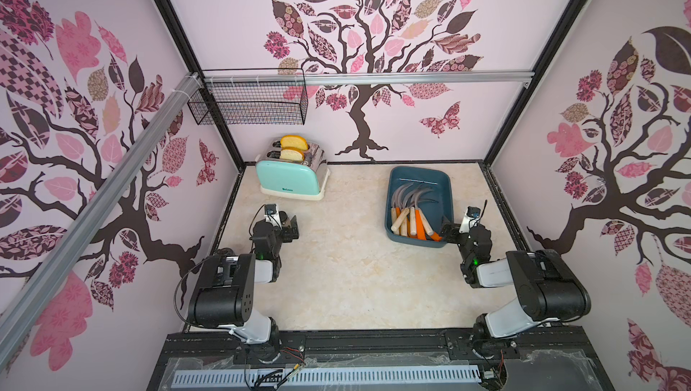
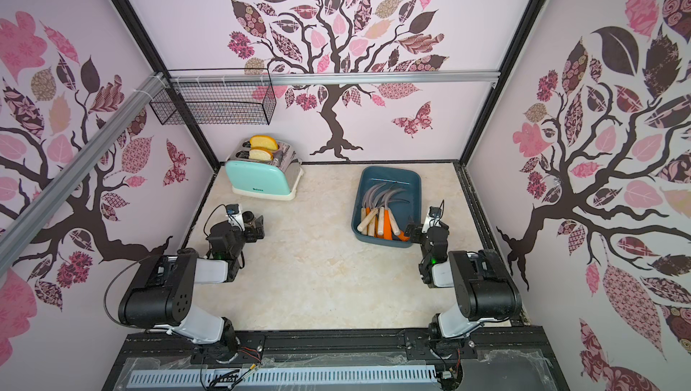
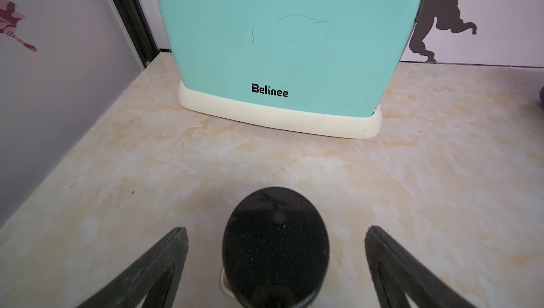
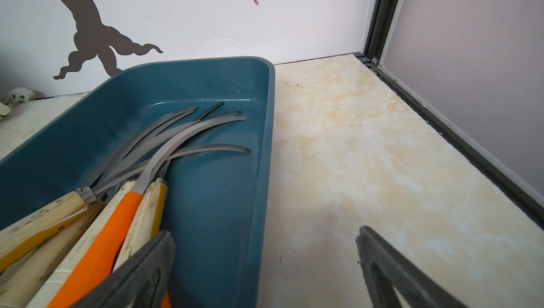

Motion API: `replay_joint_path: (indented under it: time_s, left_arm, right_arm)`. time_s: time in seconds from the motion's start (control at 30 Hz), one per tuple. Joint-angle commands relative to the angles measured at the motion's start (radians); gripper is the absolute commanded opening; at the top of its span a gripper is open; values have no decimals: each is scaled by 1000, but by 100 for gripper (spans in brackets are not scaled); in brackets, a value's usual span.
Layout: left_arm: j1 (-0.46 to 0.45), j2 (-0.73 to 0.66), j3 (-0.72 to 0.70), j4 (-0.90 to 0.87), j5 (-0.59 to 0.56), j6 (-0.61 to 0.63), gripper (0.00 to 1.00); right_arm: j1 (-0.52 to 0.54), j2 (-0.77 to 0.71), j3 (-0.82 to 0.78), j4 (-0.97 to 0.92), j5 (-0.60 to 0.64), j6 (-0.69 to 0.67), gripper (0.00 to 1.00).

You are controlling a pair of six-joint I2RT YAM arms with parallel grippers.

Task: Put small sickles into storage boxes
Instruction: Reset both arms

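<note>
Wide and empty, the right gripper [image 4: 264, 230] holds one finger over the handle ends of the small sickles [image 4: 117, 203], piled inside the teal storage box [image 4: 265, 150] stretching ahead. The left gripper [image 3: 275, 228], equally wide, faces a mint toaster [image 3: 279, 41] beyond.

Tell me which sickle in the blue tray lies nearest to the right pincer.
The orange-handled sickle on the outside of the pile, its handle slanting toward the right pincer; the other sickles lie farther from it.
</note>
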State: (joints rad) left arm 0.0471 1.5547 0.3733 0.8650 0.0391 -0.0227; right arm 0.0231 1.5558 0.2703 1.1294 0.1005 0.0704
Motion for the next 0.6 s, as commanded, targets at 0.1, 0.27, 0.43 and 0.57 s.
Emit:
replay_joint_path:
  time_s: [0.1,0.27,0.43,0.57]
  left_arm:
    - [4,2,13,-4,6,9,98]
    - [4,2,13,-3,6,8,98]
    - [4,2,13,-4,7,9,98]
    - [4,3,13,-3,7,9,98]
  right_arm:
    - [-1,-11,17,-5,1,-8,100]
    - [-1,-11,17,-4,2,-9,100]
    - [5,-5,30,-20,1,-15,100]
    - [6,-8,26,-15,1,-15,100]
